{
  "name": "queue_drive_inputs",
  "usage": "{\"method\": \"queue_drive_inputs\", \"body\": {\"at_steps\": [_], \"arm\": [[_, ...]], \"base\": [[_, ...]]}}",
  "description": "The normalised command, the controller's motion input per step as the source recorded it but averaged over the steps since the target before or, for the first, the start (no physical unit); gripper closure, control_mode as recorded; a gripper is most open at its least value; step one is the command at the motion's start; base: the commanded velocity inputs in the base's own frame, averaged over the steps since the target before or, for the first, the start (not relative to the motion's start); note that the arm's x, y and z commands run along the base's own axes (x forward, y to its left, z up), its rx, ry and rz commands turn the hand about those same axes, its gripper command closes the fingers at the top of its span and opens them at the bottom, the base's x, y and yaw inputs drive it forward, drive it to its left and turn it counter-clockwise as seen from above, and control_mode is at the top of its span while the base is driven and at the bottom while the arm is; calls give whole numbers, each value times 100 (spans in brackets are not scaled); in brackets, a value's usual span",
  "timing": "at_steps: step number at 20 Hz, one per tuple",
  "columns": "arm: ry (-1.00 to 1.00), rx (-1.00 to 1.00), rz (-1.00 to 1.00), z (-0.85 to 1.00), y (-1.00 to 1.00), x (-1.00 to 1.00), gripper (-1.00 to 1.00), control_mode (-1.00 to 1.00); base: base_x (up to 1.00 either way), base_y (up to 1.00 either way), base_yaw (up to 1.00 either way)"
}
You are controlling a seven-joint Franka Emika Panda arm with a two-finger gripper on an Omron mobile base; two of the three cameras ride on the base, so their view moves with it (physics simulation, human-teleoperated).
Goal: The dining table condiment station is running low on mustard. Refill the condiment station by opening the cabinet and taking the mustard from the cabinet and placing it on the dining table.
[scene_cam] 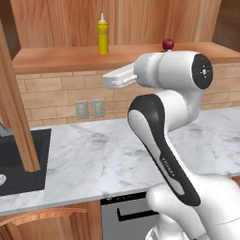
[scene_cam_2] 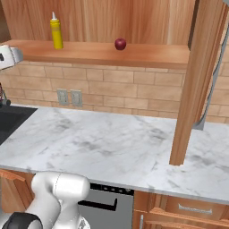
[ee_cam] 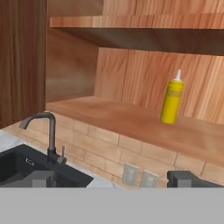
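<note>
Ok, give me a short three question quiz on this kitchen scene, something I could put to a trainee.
1. True or false: the mustard stands upright on the open cabinet shelf.
2. What lies on that shelf to the right of the bottle in both base views? A) dark red fruit B) a cup C) a spoon
3. Fill in: the hand is ____ and holds nothing.

Key: 1 true; 2 A; 3 open.
</note>
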Motion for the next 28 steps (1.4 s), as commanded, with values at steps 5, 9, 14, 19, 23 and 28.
{"method": "queue_drive_inputs", "body": {"at_steps": [5, 9, 14, 19, 23, 28], "arm": [[0, -2, -29, 13, 8, 84, -100, -100], [0, -2, -24, 2, 9, 78, -100, -100], [-13, 11, 1, 0, -29, 43, -100, -100], [-16, 17, 5, 0, -29, 41, -100, -100], [-8, 6, 1, 0, -16, 49, -100, -100], [0, 0, 0, 0, -3, 65, -100, -100]], "base": [[0, 0, 0], [0, 0, 0], [0, 0, 0], [0, 0, 0], [0, 0, 0], [0, 0, 0]]}}
